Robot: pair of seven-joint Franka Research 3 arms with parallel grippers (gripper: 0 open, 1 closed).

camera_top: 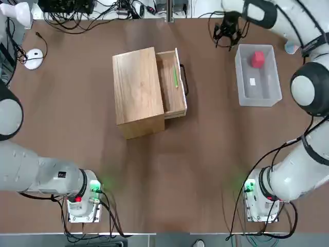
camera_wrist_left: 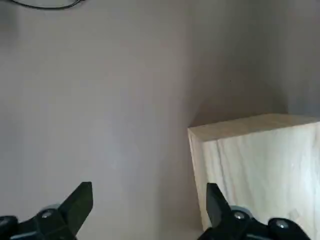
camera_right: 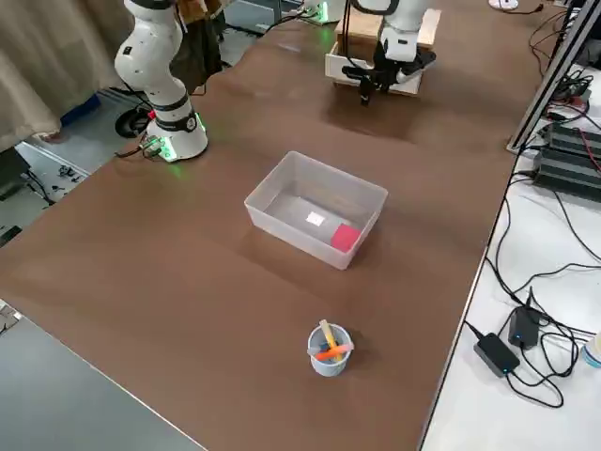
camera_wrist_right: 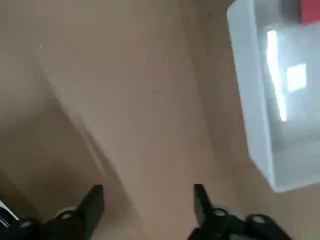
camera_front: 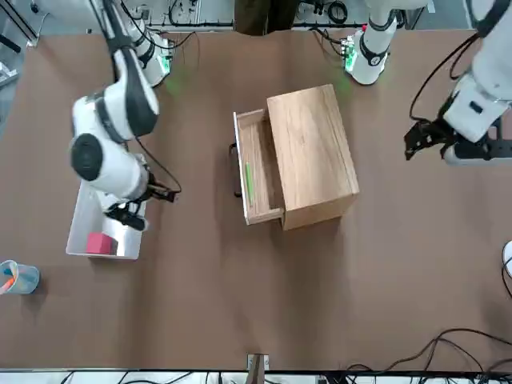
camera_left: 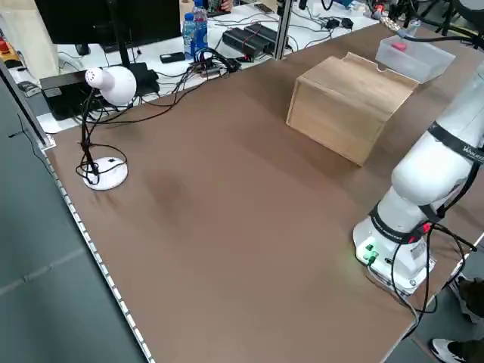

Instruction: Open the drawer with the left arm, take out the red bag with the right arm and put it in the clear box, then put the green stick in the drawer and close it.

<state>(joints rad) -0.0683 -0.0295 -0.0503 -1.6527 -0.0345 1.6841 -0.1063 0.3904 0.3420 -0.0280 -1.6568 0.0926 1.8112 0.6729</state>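
Drawer (camera_top: 176, 114) open, stick (camera_top: 175, 78) inside; bag (camera_top: 258, 59) in bin (camera_top: 247, 98), handle side of drawer. Right gripper (camera_wrist_right: 149, 186) handle side, left gripper (camera_wrist_left: 149, 183) opposite side, both spread. Risk: off-centre push skews drawer, rolls stick, jams.

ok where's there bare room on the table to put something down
Bare table lies between the open drawer and the clear box, though the right claw hangs near its far end. The stretch between the two arm bases is bare too. It's crowded along the far edge, where cables tangle.
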